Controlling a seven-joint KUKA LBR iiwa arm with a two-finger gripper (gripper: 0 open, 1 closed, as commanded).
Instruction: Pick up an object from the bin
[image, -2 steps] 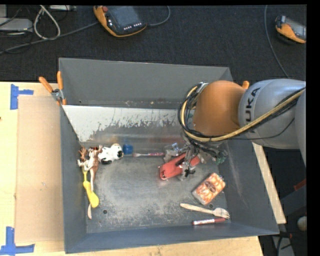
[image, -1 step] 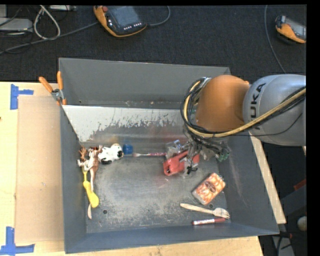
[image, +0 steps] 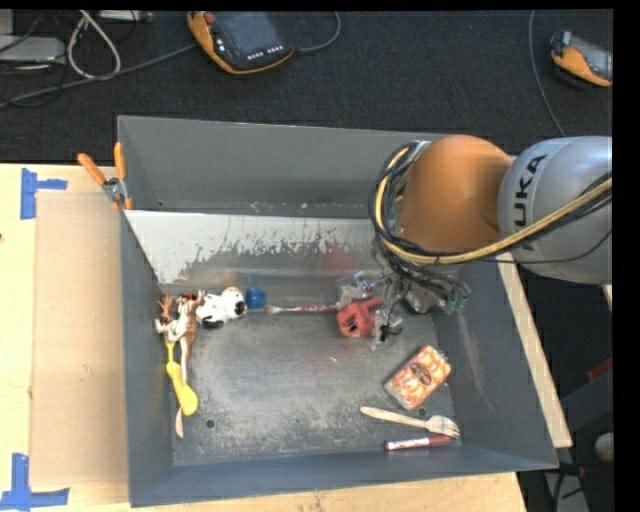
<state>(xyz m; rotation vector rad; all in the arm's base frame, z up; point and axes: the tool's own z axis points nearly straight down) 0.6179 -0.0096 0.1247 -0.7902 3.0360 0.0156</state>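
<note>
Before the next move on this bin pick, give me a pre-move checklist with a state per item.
1. Pincer at a target: ok. It is down beside the red lumpy piece, right of middle near the back wall.
2. Grip on the red lumpy piece: cannot tell.
3. Blue-tipped stick clear of the target: cannot tell. Its bare end runs up to the red lumpy piece.
4. Orange patterned packet clear of the pincer: ok. It lies apart, toward the front.
5. Toy animals at the left wall out of the way: ok.
</note>
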